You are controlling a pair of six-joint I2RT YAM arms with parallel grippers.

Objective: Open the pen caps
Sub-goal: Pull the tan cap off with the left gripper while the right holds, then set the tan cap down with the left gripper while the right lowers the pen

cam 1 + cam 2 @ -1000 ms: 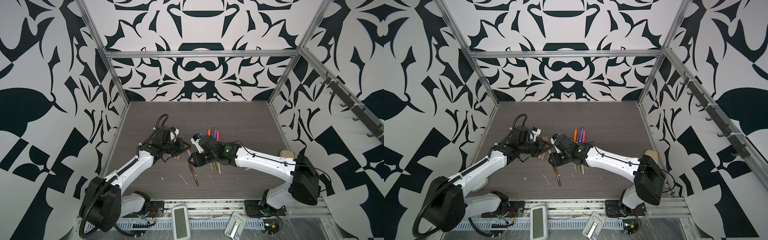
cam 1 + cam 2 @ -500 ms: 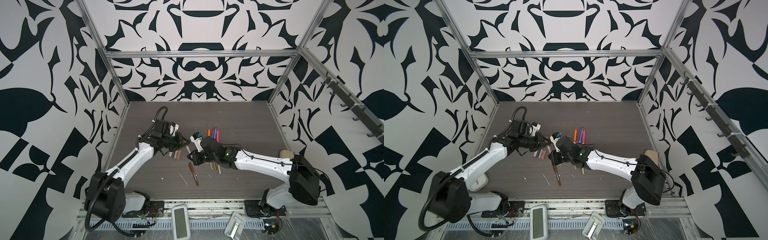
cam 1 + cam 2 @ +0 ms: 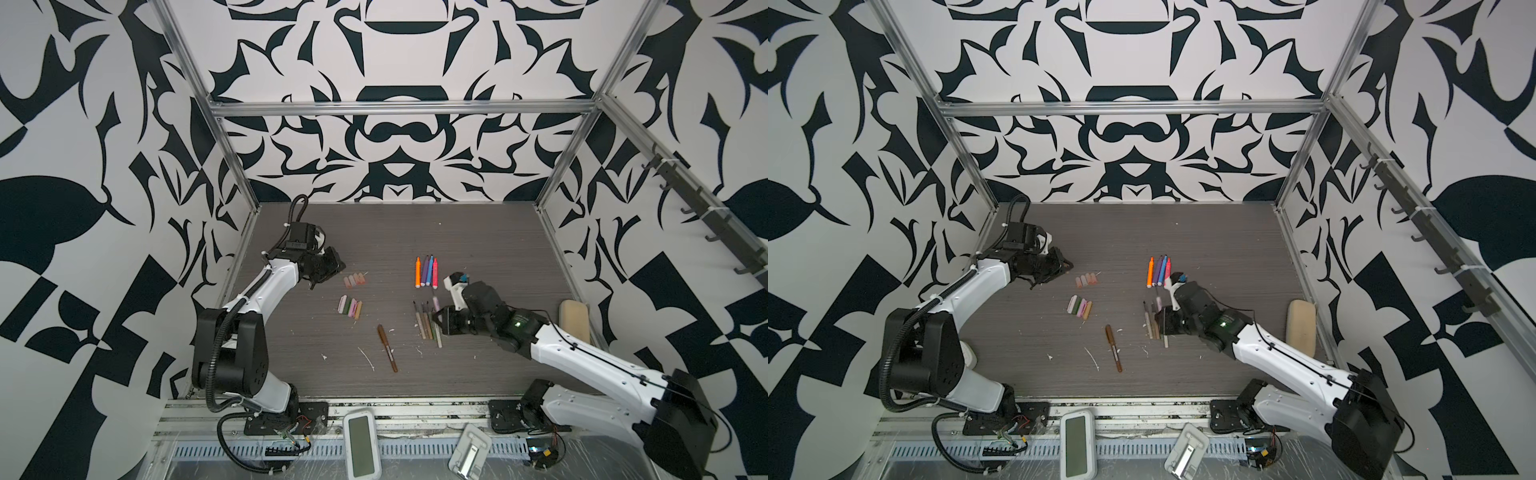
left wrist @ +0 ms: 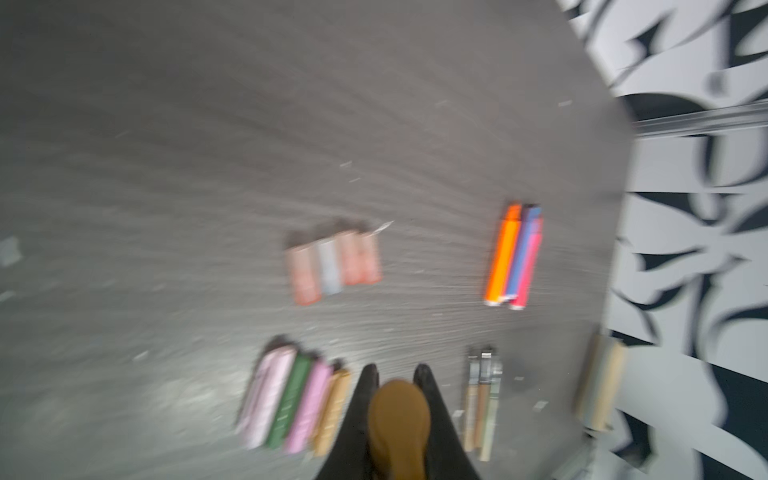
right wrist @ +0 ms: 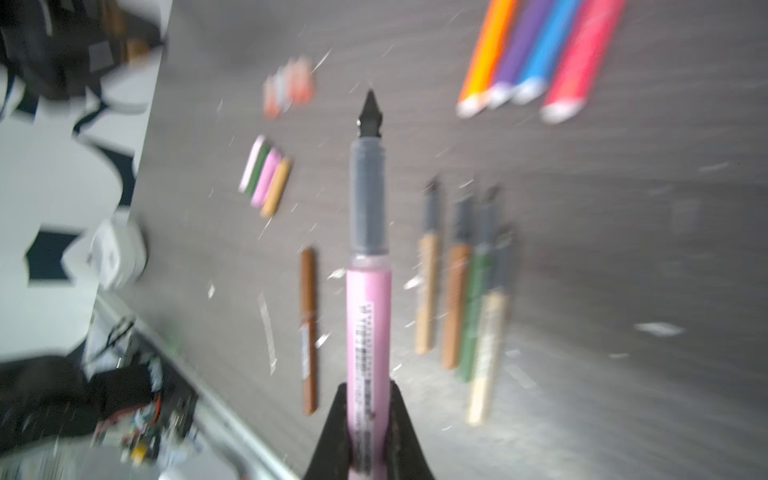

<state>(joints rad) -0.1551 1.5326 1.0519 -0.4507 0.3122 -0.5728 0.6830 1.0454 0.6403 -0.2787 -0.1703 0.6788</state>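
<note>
My left gripper [image 4: 395, 372] pinches a brown cap [image 4: 399, 419] and my right gripper [image 5: 369, 388] pinches the uncapped pink pen [image 5: 368, 316]. If I release high, either may roll into the sorted caps [image 4: 291, 399] or pens [image 5: 461, 299].

Behind the lone pen [image 3: 387, 348], the caps [image 3: 350, 308] lie to its left, the other pens [image 3: 426, 272] to its right.

A robotics lab cell: aluminium frame [image 3: 399, 109], black-and-white patterned walls [image 3: 83, 124], exposed wiring [image 3: 300, 432].
</note>
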